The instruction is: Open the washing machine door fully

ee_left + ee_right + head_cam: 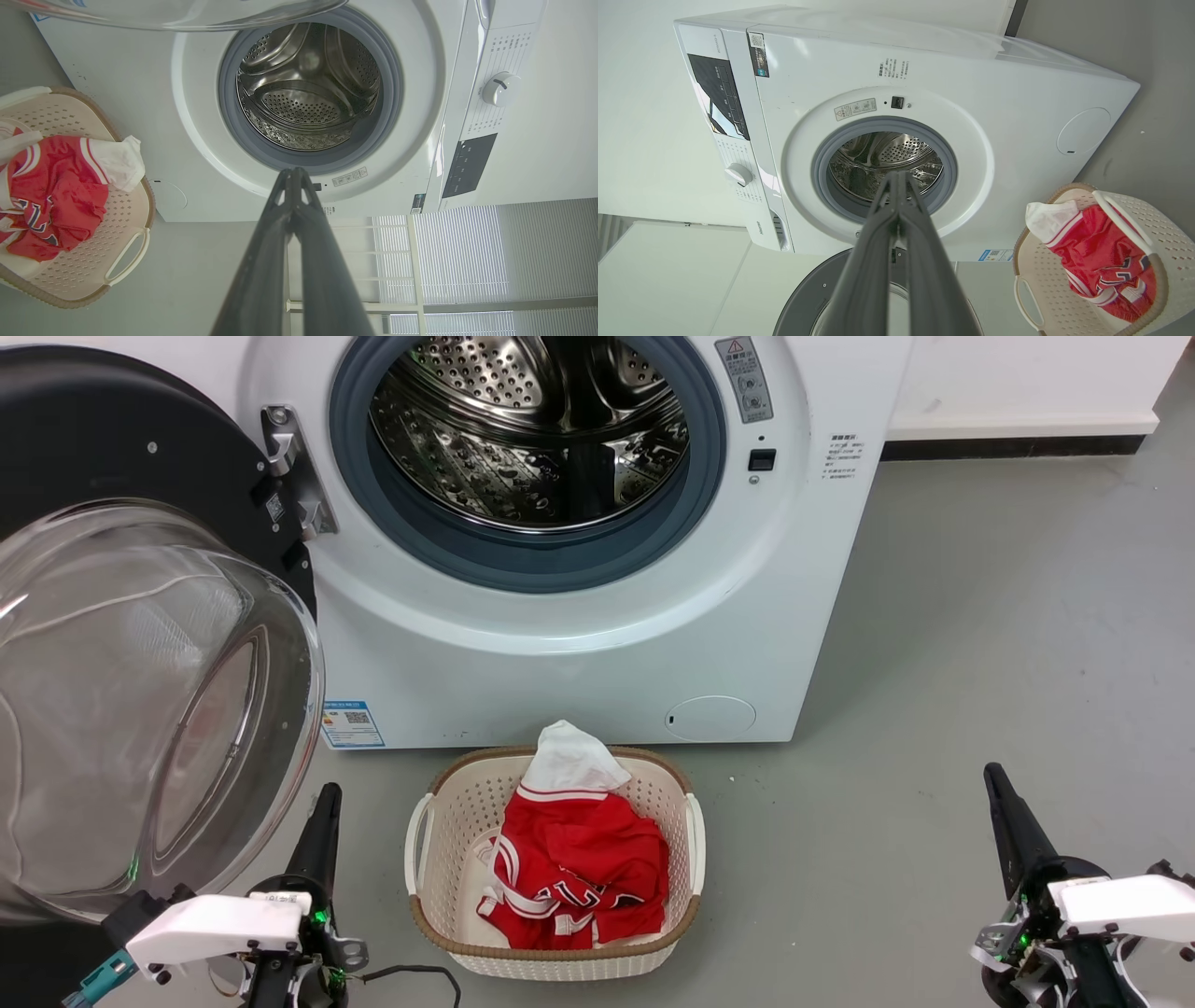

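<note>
The washing machine door (103, 448) is swung wide out to the left of the white washing machine (597, 653), hinged at the left of the opening. Its clear glass bowl (140, 709) bulges toward me. The steel drum (532, 429) lies exposed inside its blue-grey rubber ring. My left gripper (327, 793) is shut and empty, held up above the floor just right of the glass bowl, apart from it. My right gripper (991, 773) is shut and empty at the lower right, well away from the machine. In the wrist views both pairs of fingers (292, 173) (899, 176) are pressed together, and the door's edge (808, 298) shows.
A cream laundry basket (448, 812) holding a red and white garment (579, 859) sits on the grey floor in front of the machine, between my two grippers. Open floor (980, 616) stretches to the right of the machine. A white wall with a dark skirting strip runs behind.
</note>
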You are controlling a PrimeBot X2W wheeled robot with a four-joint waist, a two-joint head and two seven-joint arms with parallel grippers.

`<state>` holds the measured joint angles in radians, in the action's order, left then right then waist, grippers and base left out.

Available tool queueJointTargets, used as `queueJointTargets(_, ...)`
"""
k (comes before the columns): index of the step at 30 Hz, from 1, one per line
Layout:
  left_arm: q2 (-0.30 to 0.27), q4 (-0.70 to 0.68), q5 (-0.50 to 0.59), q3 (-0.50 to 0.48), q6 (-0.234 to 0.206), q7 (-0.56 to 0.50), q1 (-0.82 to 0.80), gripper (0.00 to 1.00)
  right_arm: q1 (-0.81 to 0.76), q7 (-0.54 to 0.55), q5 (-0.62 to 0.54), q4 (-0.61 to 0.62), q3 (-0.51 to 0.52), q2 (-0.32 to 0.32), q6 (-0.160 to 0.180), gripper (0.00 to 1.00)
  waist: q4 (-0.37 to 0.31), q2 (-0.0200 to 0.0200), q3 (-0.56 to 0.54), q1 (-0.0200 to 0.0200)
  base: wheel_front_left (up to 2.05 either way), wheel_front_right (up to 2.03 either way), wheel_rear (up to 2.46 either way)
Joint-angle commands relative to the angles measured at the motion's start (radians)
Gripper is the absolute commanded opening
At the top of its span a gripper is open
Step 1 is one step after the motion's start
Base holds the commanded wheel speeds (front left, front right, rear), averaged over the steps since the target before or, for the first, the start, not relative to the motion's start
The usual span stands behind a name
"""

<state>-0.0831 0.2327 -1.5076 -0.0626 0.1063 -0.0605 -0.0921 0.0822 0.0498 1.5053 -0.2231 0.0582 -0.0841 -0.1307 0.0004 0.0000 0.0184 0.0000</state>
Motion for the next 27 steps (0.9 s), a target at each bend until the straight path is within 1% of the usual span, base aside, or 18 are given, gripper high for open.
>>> queueJointTargets(1,0.004,0.003,-0.024,-0.007,0.01,-0.01,-0.017,0.0,0.016,0.006,0.028,-0.003,0.005,0.002,0.0,0.0,0.0,0.0,-0.002,0.0,0.0,0.0,0.0)
queueJointTargets(18,0.019,0.013,-0.124,-0.034,0.028,-0.041,-0.018,0.0,0.029,0.033,0.144,-0.022,0.016,0.006,0.0,0.0,0.0,0.0,-0.015,0.0,0.0,0.0,0.0)
queueJointTargets(27,0.02,0.013,-0.12,-0.036,0.027,-0.042,-0.018,0.0,0.029,0.038,0.136,-0.022,0.02,0.008,0.0,0.0,0.0,0.0,-0.015,0.0,0.0,0.0,0.0)
